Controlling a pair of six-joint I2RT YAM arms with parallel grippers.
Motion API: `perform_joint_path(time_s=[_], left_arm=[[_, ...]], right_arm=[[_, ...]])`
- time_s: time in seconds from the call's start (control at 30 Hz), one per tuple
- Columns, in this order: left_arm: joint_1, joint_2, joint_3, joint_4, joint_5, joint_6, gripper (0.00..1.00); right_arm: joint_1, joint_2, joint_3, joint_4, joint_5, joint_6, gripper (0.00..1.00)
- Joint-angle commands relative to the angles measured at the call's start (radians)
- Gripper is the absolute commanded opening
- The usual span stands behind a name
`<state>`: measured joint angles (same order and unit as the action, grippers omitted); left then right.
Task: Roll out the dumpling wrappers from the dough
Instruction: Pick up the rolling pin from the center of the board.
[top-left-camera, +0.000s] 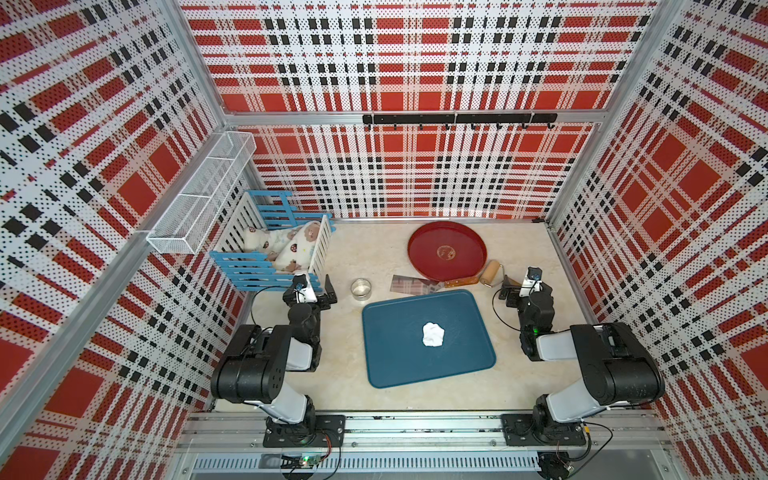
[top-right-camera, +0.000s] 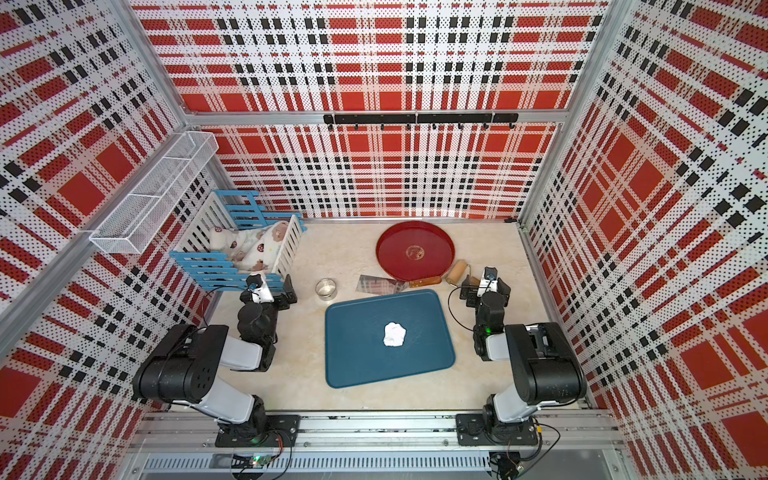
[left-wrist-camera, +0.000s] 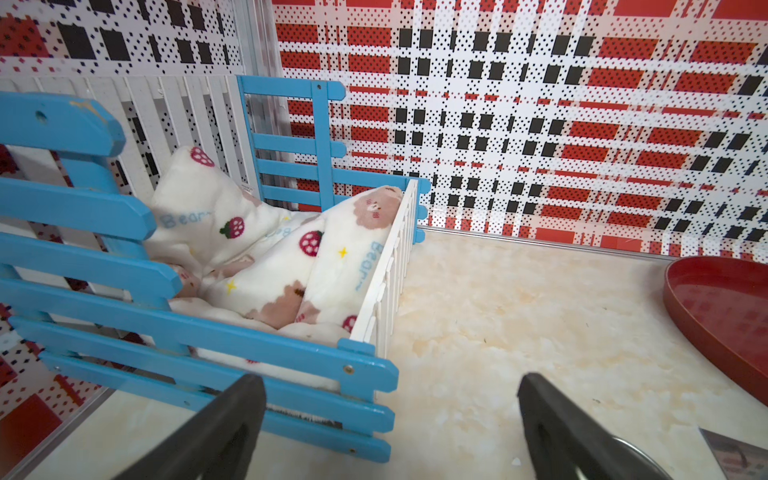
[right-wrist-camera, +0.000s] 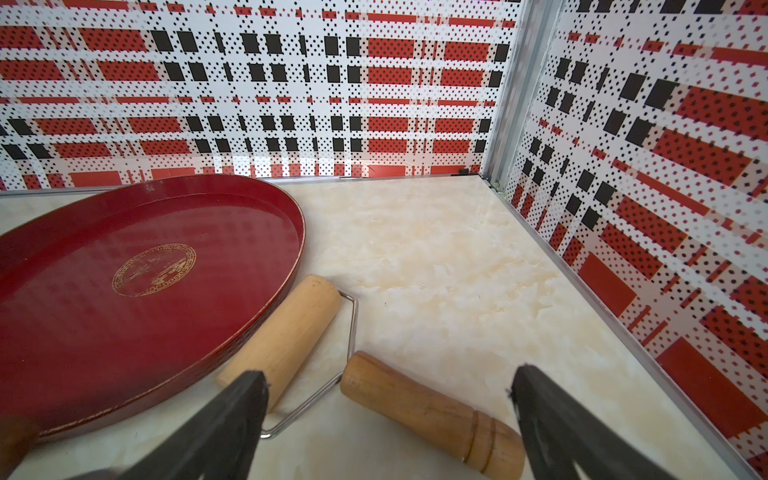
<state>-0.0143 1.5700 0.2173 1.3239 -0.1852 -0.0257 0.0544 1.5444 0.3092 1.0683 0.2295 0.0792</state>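
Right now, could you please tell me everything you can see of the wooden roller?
The wooden roller is a pale barrel joined by a bent wire yoke to a grooved wooden handle. It lies flat on the table, barrel against or beside the red tray, handle below the open right gripper, not gripped.

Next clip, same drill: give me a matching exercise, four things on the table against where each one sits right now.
Things:
1 dough
2 wooden roller
3 steel cup
4 bear-print bedding

Places:
A inside the toy crib
B on the blue tray
C beside the red round tray
D on the bare table, between toy crib and blue tray

Pairs: 1-B, 2-C, 3-D, 4-A
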Motion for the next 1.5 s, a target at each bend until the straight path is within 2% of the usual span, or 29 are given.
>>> perform_joint_path(time_s=[0.0, 0.17, 0.33, 0.53, 0.7, 0.83, 0.93, 1.07, 1.17, 1.3, 1.47], left_arm=[[0.008, -0.001, 0.008, 0.028, 0.019, -0.006, 0.99], [0.008, -0.005, 0.005, 0.028, 0.003, -0.009, 0.99], [-0.017, -0.104, -0.006, -0.019, -0.097, -0.016, 0.99], [-0.024, -0.288, -0.012, -0.148, -0.096, -0.031, 0.99], [0.009, -0.456, 0.035, -0.348, -0.157, -0.287, 0.99], [0.039, -0.527, 0.08, -0.472, -0.111, -0.449, 0.99], [0.045, -0.554, 0.072, -0.525, -0.155, -0.612, 0.99], [0.055, -0.541, 0.091, -0.525, 0.014, -0.621, 0.99], [-0.001, -0.491, 0.135, -0.525, 0.111, -0.61, 0.99], [-0.151, -0.416, 0.189, -0.526, 0.162, -0.565, 0.99], [-0.353, -0.317, 0.247, -0.525, 0.185, -0.553, 0.99]], right_arm=[[-0.007, 0.001, -0.012, 0.024, 0.009, 0.007, 0.99], [-0.006, -0.002, -0.012, 0.024, 0.01, 0.005, 0.97], [-0.006, -0.15, 0.092, -0.282, 0.065, 0.03, 0.95], [-0.007, -0.304, 0.198, -0.562, 0.054, 0.093, 0.95], [-0.006, -0.412, 0.266, -0.78, 0.017, 0.189, 0.95], [-0.007, -0.52, 0.265, -0.886, -0.063, 0.26, 0.95], [-0.006, -0.585, 0.265, -0.959, -0.132, 0.324, 0.92], [-0.007, -0.622, 0.265, -1.01, -0.262, 0.385, 0.85], [-0.007, -0.615, 0.262, -1.015, -0.36, 0.427, 0.83], [0.011, -0.568, 0.266, -1.011, -0.431, 0.467, 0.83], [0.104, -0.456, 0.31, -1.016, -0.41, 0.507, 0.83]])
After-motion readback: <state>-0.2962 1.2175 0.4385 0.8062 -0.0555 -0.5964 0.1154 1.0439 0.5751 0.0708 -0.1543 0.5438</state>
